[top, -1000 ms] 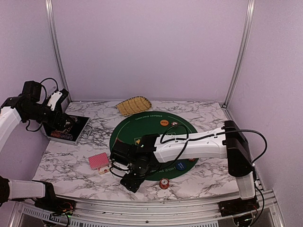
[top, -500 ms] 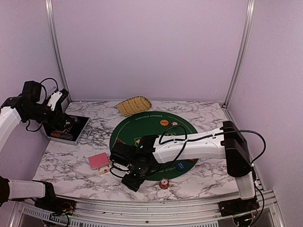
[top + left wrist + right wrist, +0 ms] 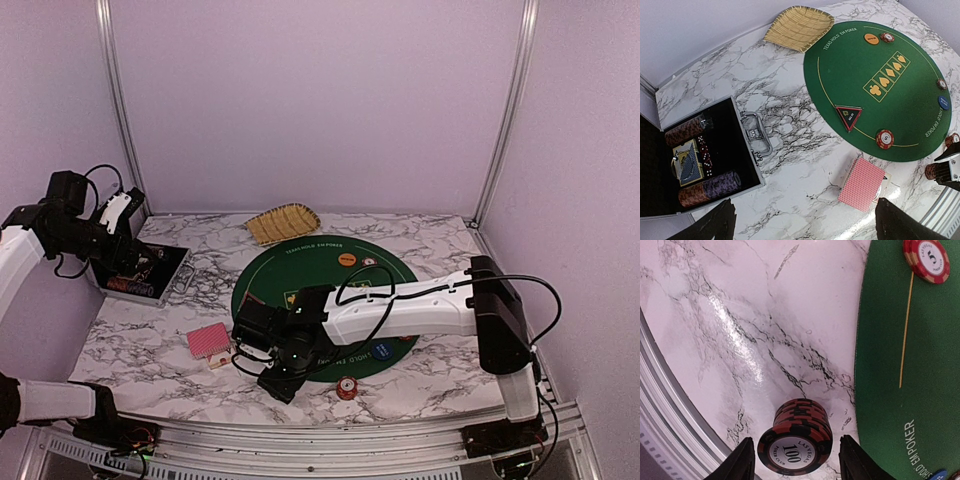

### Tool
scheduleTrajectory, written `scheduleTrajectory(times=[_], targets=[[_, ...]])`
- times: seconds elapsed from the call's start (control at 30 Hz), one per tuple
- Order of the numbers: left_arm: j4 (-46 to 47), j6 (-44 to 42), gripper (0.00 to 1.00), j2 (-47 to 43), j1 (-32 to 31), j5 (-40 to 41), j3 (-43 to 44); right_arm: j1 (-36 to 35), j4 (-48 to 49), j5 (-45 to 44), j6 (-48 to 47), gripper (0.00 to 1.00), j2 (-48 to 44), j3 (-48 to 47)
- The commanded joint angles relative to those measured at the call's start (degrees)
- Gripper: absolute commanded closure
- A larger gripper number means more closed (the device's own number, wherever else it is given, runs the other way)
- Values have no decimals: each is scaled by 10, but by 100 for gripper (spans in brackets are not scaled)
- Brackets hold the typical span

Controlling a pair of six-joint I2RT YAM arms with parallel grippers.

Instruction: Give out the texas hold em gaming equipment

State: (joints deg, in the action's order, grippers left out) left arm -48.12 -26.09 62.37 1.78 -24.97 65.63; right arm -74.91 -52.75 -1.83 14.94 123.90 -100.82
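Observation:
A stack of dark red-and-black "100" poker chips (image 3: 796,439) stands on the marble just off the green mat (image 3: 905,365). My right gripper (image 3: 798,457) is low over it, with a finger on each side and a small gap left on both, so it is open. The top view shows this gripper (image 3: 283,378) at the mat's near-left edge. My left gripper (image 3: 805,225) hangs open high above the table, holding nothing. Below it lie the red-backed cards (image 3: 862,184), the black triangular button (image 3: 848,116), a red-white chip (image 3: 885,138), and the orange (image 3: 871,38) and blue buttons (image 3: 943,102).
The open black case (image 3: 747,165) holds chip rolls and a card deck at the left. A yellow woven basket (image 3: 283,222) sits at the back. A red-white chip (image 3: 346,387) lies near the front rail (image 3: 300,435). Another red chip (image 3: 926,257) sits on the mat.
My right gripper's jaws have narrowed around the chip stack, and the arm has hardly moved. The left arm has not moved.

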Motion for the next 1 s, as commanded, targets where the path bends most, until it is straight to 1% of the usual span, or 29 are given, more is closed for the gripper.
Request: scheduleTrajectory(times=[0.0, 0.3, 0.43, 0.67, 0.83, 0.97], targets=[[-15, -6, 1, -10, 1, -1, 13, 4, 10, 2, 0, 44, 12, -16], [-15, -6, 1, -10, 1, -2, 14, 3, 12, 6, -2, 45, 12, -14], [-15, -7, 1, -10, 1, -1, 13, 4, 12, 5, -1, 41, 13, -11], [-15, -8, 1, -11, 1, -1, 13, 5, 13, 0, 0, 42, 13, -11], [-15, -7, 1, -12, 1, -1, 13, 5, 14, -1, 1, 46, 12, -11], [-15, -7, 1, -11, 1, -1, 13, 5, 14, -1, 1, 53, 9, -12]])
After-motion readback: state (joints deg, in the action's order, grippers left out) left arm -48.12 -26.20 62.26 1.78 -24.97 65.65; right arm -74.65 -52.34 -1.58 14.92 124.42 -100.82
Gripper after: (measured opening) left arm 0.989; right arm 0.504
